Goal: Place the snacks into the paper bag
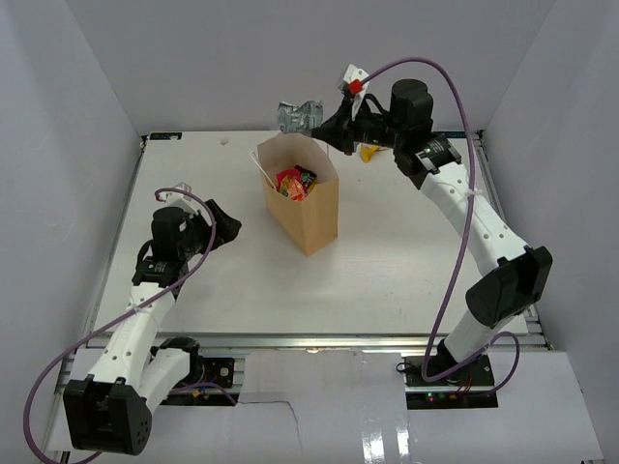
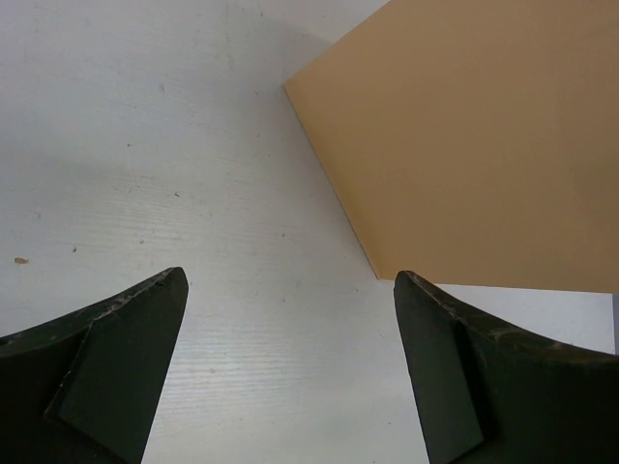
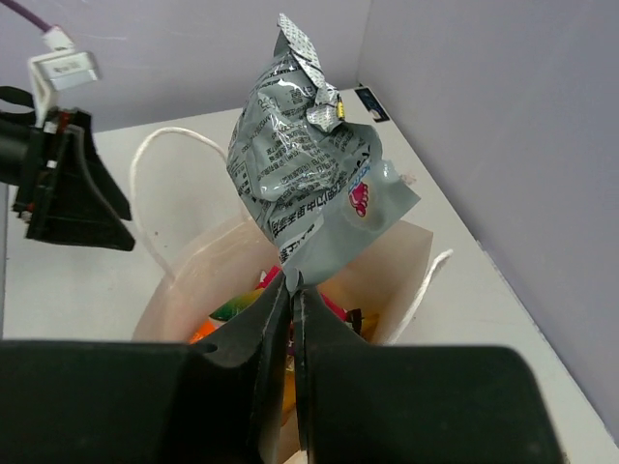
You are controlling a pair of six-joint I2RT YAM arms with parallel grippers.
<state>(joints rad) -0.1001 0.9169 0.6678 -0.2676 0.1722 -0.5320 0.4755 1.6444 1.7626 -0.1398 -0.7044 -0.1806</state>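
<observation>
At upper centre, over the paper bag (image 1: 309, 215), the right gripper (image 3: 292, 286) pinches a silver-grey packet (image 3: 305, 184). Release over the mouth looks next. The left gripper (image 2: 290, 278) gapes empty.

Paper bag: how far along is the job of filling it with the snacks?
Done: several colourful snacks already lie inside the paper bag. In hand: the right gripper is shut on the silver-grey packet, held above the bag's mouth. Left: dropping that packet in, then one yellow packet lying on the table. The left gripper is open and empty beside the bag.
</observation>
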